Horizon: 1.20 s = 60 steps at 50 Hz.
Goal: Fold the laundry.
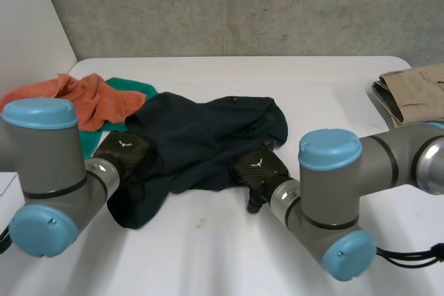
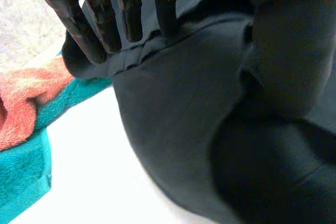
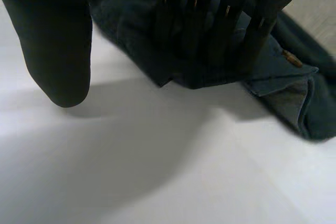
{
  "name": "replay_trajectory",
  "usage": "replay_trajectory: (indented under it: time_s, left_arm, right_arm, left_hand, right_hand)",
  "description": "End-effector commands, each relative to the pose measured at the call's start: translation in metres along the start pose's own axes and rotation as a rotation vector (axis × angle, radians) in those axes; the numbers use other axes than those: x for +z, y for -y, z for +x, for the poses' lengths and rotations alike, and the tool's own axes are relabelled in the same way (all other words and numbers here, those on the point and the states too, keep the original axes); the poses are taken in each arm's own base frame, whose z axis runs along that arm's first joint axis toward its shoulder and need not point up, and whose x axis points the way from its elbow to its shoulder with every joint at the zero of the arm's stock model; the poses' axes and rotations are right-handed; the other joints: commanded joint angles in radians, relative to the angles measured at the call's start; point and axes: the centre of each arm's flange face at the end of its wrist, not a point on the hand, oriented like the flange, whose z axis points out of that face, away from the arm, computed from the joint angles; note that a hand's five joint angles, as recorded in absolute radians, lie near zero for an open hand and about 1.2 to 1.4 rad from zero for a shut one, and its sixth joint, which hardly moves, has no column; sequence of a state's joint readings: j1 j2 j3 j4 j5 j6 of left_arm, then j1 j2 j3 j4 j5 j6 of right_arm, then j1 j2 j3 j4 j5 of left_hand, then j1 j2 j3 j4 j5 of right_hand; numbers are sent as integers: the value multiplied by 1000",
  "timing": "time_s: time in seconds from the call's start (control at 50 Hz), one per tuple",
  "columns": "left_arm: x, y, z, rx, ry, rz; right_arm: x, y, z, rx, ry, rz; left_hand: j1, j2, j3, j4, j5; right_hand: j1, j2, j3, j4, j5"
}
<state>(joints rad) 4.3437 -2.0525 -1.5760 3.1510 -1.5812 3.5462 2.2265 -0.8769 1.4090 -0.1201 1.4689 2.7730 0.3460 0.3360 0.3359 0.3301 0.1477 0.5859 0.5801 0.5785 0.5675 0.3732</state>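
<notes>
A dark navy garment point(image 1: 208, 133) lies crumpled in the middle of the white table point(image 1: 229, 240). My left hand point(image 1: 123, 154) rests at its left side, on the near left fold. In the left wrist view its fingers point(image 2: 105, 19) are straight above a seam of the garment point(image 2: 178, 119), with the thumb held apart. My right hand point(image 1: 258, 171) is at the garment's near edge. Its fingers point(image 3: 220, 30) reach straight onto the hem of the garment point(image 3: 294, 93) in the right wrist view. The thumb point(image 3: 58, 51) hangs apart over bare table and holds nothing.
An orange cloth point(image 1: 83, 98) and a teal cloth point(image 1: 132, 88) lie bunched at the far left, touching the dark garment. A folded khaki garment point(image 1: 416, 91) sits at the table's right edge. A concrete wall stands behind the table.
</notes>
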Motion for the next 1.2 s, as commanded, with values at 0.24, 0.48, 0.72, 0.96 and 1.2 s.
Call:
replay_trajectory:
  time_s: [0.24, 0.48, 0.72, 0.96, 1.2]
  left_arm:
    - [35, 9, -34, 23, 136, 67]
    - [25, 24, -41, -100, 65, 76]
    - [-13, 56, -44, -362, -55, 99]
    - [-20, 63, -31, -624, -168, 112]
    - [30, 19, -41, -599, -25, -53]
  right_arm:
    - [36, 17, 7, -50, -84, 161]
    - [62, 19, 4, -41, -128, 195]
    - [18, 54, 56, 44, -222, 176]
    - [-65, 91, 114, -138, -292, 140]
    - [-33, 13, 84, -120, -182, -113]
  left_hand:
    - [880, 890, 890, 896, 904]
    - [995, 1005, 1005, 1011, 1019]
    - [1050, 1060, 1060, 1066, 1074]
    - [954, 964, 964, 970, 978]
    - [94, 104, 104, 110, 118]
  right_hand:
    - [38, 44, 45, 56, 76]
    - [565, 570, 572, 583, 603]
    - [810, 816, 818, 829, 849]
    - [810, 816, 818, 829, 849]
    - [810, 816, 818, 829, 849]
